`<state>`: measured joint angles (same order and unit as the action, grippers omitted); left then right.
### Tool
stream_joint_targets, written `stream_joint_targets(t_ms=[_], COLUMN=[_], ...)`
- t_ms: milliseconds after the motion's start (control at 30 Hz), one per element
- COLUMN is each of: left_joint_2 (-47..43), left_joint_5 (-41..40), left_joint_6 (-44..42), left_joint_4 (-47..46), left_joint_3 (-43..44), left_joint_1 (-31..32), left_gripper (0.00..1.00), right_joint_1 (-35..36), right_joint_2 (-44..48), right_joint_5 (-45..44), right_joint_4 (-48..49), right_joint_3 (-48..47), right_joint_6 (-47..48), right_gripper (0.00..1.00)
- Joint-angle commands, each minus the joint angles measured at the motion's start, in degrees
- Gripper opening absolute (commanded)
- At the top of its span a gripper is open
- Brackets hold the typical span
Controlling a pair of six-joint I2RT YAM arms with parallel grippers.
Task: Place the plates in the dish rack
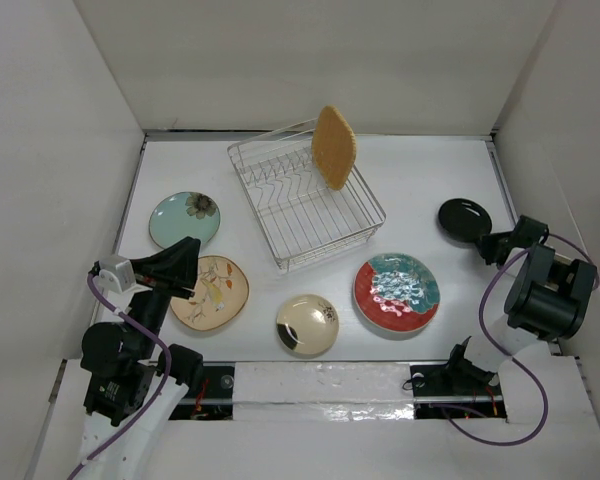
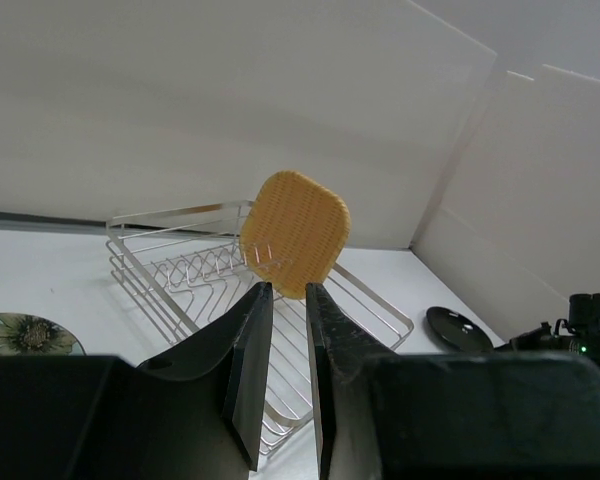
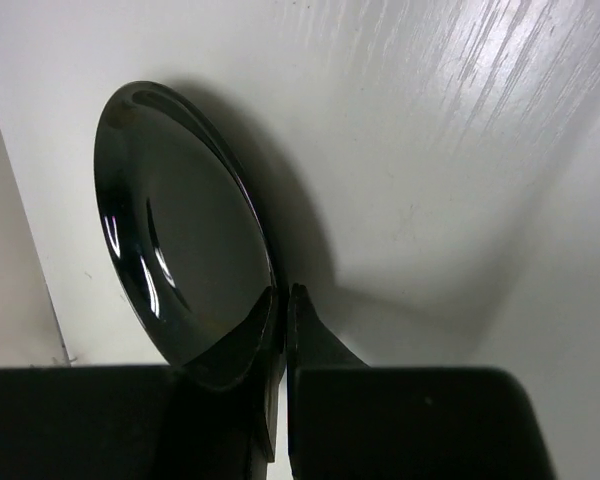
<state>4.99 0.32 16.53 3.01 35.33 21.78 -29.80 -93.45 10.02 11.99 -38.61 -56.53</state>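
The silver wire dish rack [image 1: 280,215] stands at the back middle of the table, and the orange rounded-square plate [image 1: 333,147] stands upright in its far right part. Both show in the left wrist view: the rack [image 2: 170,265] and the orange plate [image 2: 295,232]. My right gripper [image 1: 492,243] is shut on the rim of the small black plate [image 1: 464,220]; in the right wrist view the fingertips [image 3: 283,295] pinch the plate's [image 3: 180,240] edge. My left gripper [image 1: 185,262] hovers over the beige floral plate [image 1: 212,292], its jaws [image 2: 288,288] narrowly apart and empty.
The pale teal flowered plate [image 1: 184,220] lies at the left. The cream plate with a dark mark [image 1: 307,325] and the red plate with a teal-white pattern [image 1: 397,291] lie in front of the rack. White walls enclose the table on three sides.
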Motion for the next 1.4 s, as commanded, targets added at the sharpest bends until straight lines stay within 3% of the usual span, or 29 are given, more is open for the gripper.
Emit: stream_joint_targets(t_ms=[0,133,233,367,400,600,700,733,833,967,1067,1200,1367], left_joint_2=[0.0,0.9,1.5,1.9,1.9,2.5,2.5,2.6,2.8,3.4,3.6,4.1,4.6], left_joint_5=[-1.5,-0.8,-0.7,-0.7,-0.7,1.0,1.1,1.1,1.1,1.3,1.2,1.3,1.3], left_joint_6=[-0.9,-0.8,-0.8,-0.7,-0.8,-0.9,-1.0,-0.9,-0.9,-0.9,-1.0,-1.1,-1.1], left_joint_4=[-1.7,-1.8,-2.0,-2.0,-2.0,-2.1,-2.0,-2.0,-2.0,-1.9,-1.8,-1.9,-2.0], left_joint_3=[1.1,1.0,0.9,0.9,0.9,0.8,0.9,0.9,0.9,0.9,0.9,0.9,1.0], left_joint_1=[0.4,0.4,0.4,0.4,0.4,0.4,0.4,0.4,0.4,0.4,0.4,0.4,0.4], left_gripper=[0.17,0.17,0.17,0.17,0.17,0.17,0.17,0.17,0.17,0.17,0.17,0.17,0.17], right_joint_1=[0.8,5.1,9.6,22.6,29.2,52.5,58.4,60.9,63.6,67.1,67.8,68.4,68.4], right_joint_2=[3.3,19.6,27.7,33.8,33.0,18.0,9.6,3.4,-5.4,-20.0,-25.7,-32.8,-35.2], right_joint_5=[-2.8,-8.3,-14.3,-24.5,-29.0,-43.2,-50.9,-52.0,-57.2,-65.6,-68.3,-69.7,-68.5], right_joint_4=[3.6,5.8,3.3,-1.3,-2.5,-11.0,-15.8,-20.1,-26.6,-27.8,-28.2,-25.8,-23.0], right_joint_3=[1.4,4.2,0.7,-9.9,-12.6,-36.3,-46.2,-53.9,-68.1,-81.1,-89.8,-94.4,-92.4], right_joint_6=[-0.9,0.5,5.0,16.6,21.9,41.6,51.2,52.5,58.9,67.0,70.5,74.8,75.3], right_gripper=[0.00,0.00,0.00,0.00,0.00,0.00,0.00,0.00,0.00,0.00,0.00,0.00,0.00])
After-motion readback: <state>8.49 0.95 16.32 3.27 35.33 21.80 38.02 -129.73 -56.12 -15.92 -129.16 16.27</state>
